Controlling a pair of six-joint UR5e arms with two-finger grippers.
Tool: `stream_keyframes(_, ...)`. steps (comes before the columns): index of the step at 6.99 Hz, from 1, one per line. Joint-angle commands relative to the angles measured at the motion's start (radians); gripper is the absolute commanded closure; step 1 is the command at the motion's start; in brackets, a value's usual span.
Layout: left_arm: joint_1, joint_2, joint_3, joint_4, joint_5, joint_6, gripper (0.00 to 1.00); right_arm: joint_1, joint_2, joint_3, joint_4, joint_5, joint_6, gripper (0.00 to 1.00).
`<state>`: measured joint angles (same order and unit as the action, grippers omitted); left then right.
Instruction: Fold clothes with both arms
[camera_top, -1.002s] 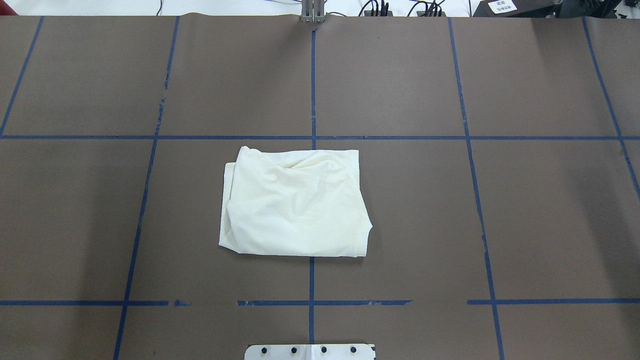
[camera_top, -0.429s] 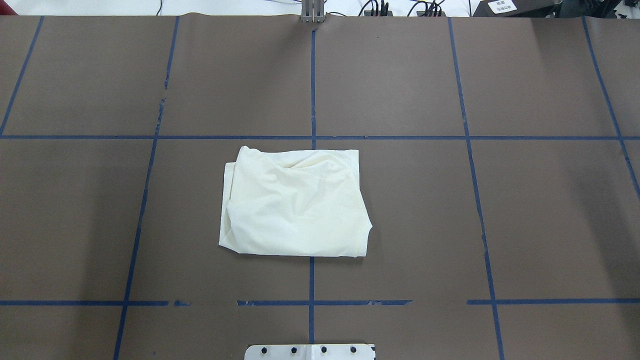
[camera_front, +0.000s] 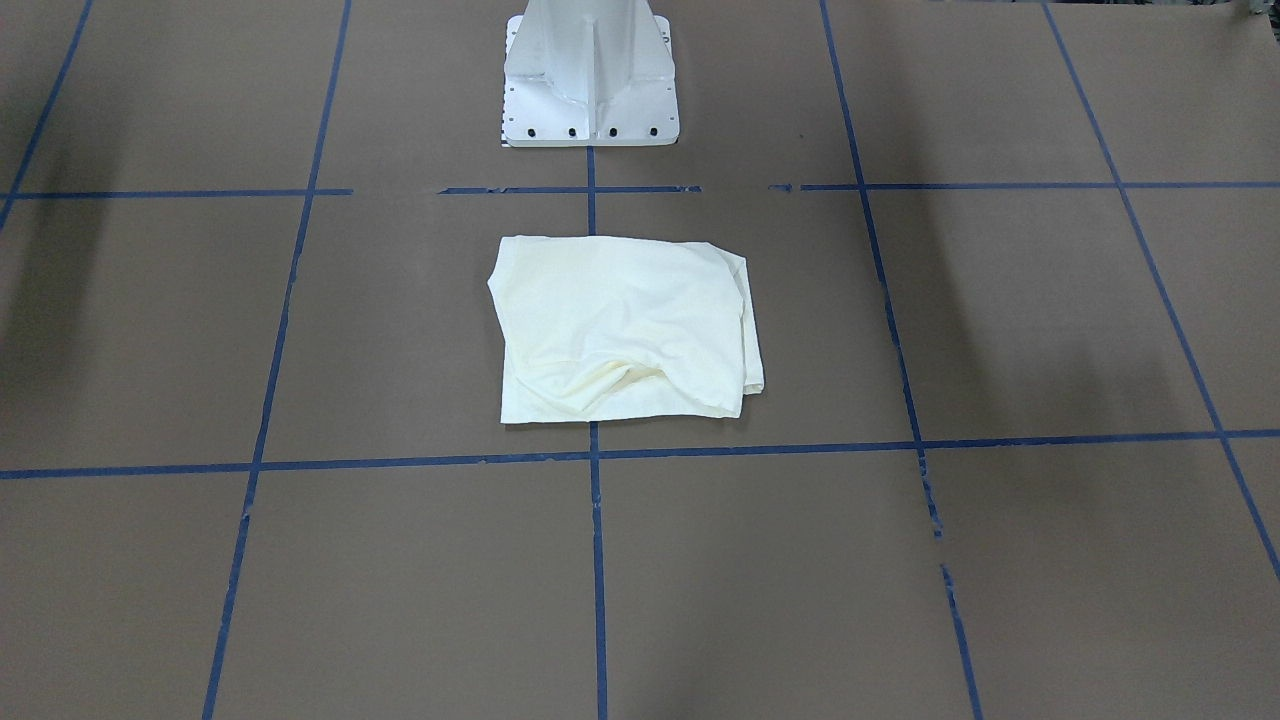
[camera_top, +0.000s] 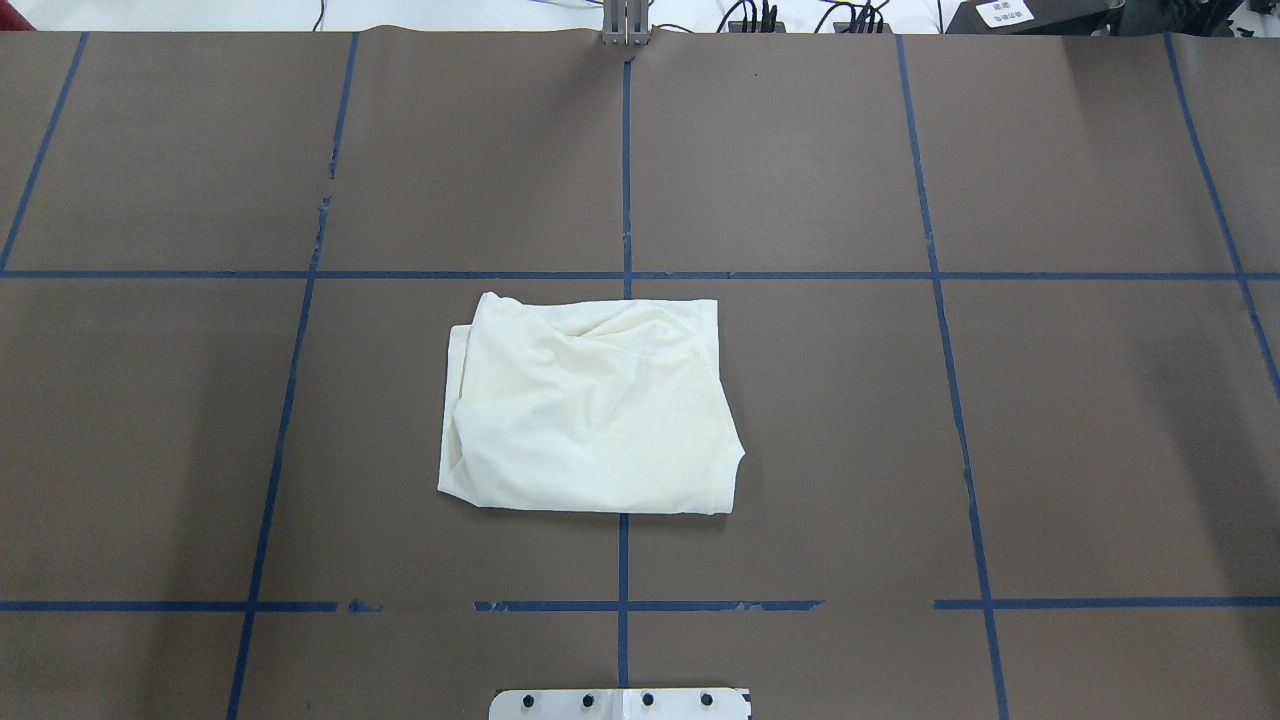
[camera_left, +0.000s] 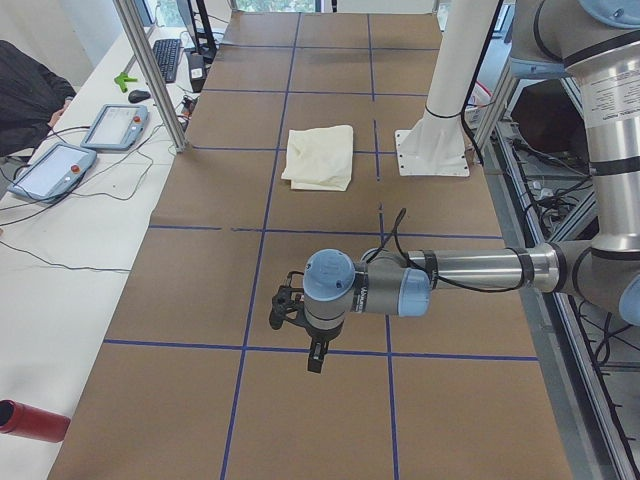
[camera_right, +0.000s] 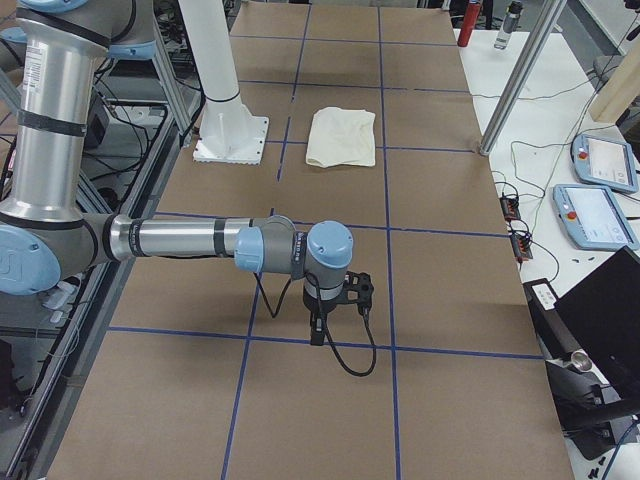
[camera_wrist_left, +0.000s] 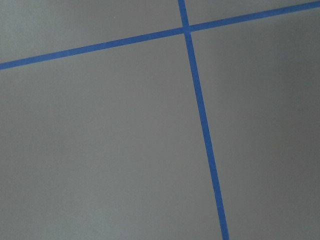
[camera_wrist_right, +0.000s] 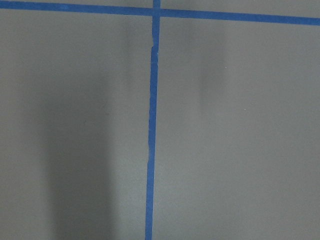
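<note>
The cream-white shirt (camera_top: 590, 405) lies folded into a rough rectangle on the brown table, near the middle and just in front of the base. Only plain cream cloth shows; the cat print is hidden. It also shows in the front view (camera_front: 625, 330), the left side view (camera_left: 320, 157) and the right side view (camera_right: 342, 137). My left gripper (camera_left: 300, 335) hangs over bare table far from the shirt, at the table's left end. My right gripper (camera_right: 330, 310) hangs over bare table at the right end. Neither touches the shirt. I cannot tell whether either is open or shut.
The white base block (camera_front: 590, 75) stands behind the shirt. Blue tape lines (camera_top: 625, 170) grid the table. Teach pendants (camera_left: 55, 170) and cables lie on the side bench, with metal frame posts (camera_left: 150, 70) at the table edge. A red bottle (camera_left: 30, 420) lies on the bench.
</note>
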<state>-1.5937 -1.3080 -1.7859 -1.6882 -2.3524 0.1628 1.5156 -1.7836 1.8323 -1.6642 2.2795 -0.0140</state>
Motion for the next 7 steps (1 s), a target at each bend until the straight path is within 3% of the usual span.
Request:
stream_keyframes(1,0.001,-0.011,0.006,-0.06,0.001,0.0,0.0,0.0,0.007,0.005,0.001,-0.002,-0.011,0.0)
stream_keyframes(7,0.0,-0.01,0.002,-0.064,0.001,-0.002,0.0,0.0,0.004,0.025,0.001,0.0,-0.009,0.0)
